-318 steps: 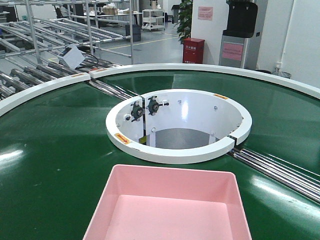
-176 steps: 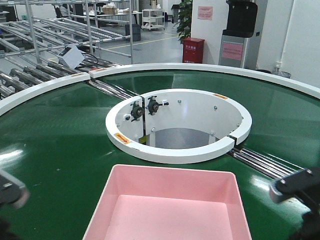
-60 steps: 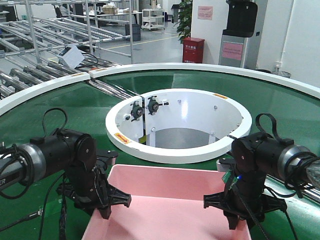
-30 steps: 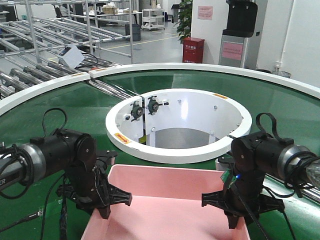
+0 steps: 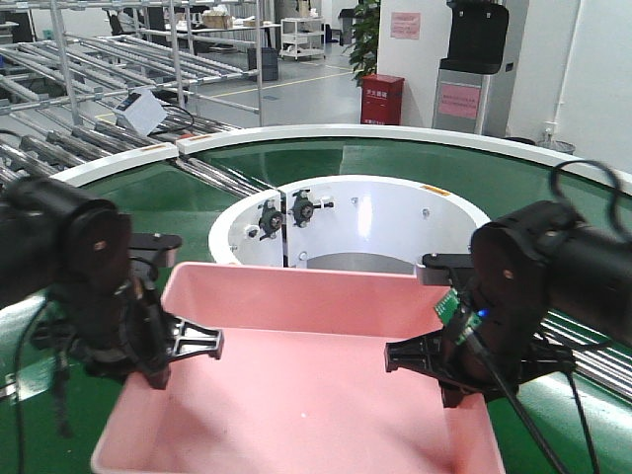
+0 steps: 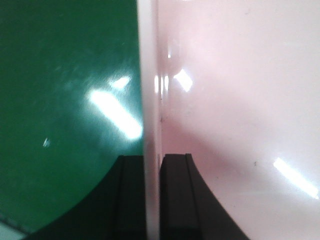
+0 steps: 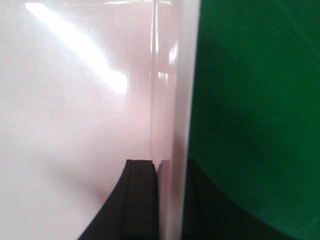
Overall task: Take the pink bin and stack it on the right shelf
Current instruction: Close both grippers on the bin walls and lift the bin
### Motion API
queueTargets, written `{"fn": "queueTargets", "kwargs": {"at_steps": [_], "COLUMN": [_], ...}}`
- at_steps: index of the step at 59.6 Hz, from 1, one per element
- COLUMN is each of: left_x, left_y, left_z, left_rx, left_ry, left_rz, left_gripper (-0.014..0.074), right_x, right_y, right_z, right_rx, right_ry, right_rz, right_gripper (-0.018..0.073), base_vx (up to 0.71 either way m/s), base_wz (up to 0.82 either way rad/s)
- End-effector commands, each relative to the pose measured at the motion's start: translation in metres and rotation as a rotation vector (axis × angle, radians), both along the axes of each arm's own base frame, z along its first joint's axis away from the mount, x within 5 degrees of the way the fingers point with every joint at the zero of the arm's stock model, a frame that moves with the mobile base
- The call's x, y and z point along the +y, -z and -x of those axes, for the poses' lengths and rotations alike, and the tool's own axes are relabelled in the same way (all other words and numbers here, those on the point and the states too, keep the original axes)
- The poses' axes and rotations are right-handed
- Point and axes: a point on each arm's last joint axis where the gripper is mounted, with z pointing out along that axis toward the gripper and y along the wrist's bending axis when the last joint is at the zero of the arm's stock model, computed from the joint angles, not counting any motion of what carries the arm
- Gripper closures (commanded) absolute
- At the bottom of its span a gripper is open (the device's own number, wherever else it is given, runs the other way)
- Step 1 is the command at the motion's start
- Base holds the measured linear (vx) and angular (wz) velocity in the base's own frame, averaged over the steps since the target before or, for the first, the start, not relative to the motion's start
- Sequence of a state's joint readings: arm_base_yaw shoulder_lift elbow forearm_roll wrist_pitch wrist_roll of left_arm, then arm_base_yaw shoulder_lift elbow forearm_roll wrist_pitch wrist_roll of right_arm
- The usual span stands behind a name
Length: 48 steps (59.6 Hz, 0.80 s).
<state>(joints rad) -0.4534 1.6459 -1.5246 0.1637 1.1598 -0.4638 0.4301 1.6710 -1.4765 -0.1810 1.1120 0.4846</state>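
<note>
The pink bin (image 5: 296,395) is held above the green belt, with its far wall raised toward the white hub. My left gripper (image 5: 161,363) is shut on the bin's left wall. The left wrist view shows its two black fingers (image 6: 176,195) clamped on the pale rim (image 6: 150,100), the gripper (image 6: 151,161) straddling it. My right gripper (image 5: 457,383) is shut on the bin's right wall. In the right wrist view the gripper (image 7: 169,164) has one finger inside and one outside the rim (image 7: 187,100). The right shelf is out of view.
The green curved conveyor belt (image 5: 109,207) surrounds a white ring hub (image 5: 464,222) just beyond the bin. Steel rollers (image 5: 592,360) cross the belt at the right. Grey roller racks (image 5: 99,59) stand at the back left, and a red cabinet (image 5: 382,99) stands behind.
The bin has risen off the belt and come toward the camera since half a second ago. Both arms moved with it, still clamped on its side walls.
</note>
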Motion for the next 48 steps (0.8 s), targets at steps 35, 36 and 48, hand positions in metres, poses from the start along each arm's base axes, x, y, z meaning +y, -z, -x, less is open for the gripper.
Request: {"fn": "queueTargets", "kwargs": {"at_steps": [35, 36, 48], "left_x": [0.014, 0.014, 0.014], "left_y": [-0.029, -0.030, -0.029], "left_z": [0.126, 0.126, 0.126], "left_rx": [-0.288, -0.289, -0.288], "left_ry": [0.001, 0.002, 0.000], "left_rz": [0.226, 0.226, 0.225], "left_gripper": [0.0471, 0.0471, 0.0471], "right_x": [-0.037, -0.037, -0.037], "right_y": [-0.041, -0.041, -0.041], "right_z": [0.086, 0.086, 0.086], "right_rx": [-0.164, -0.164, -0.164], "right_ry": [0.021, 0.021, 0.021], "right_rz": [-0.006, -0.006, -0.006], "right_gripper": [0.0562, 0.0562, 0.0562], "base_vx": [0.00, 0.00, 0.00], "base_wz": [0.00, 0.00, 0.00]}}
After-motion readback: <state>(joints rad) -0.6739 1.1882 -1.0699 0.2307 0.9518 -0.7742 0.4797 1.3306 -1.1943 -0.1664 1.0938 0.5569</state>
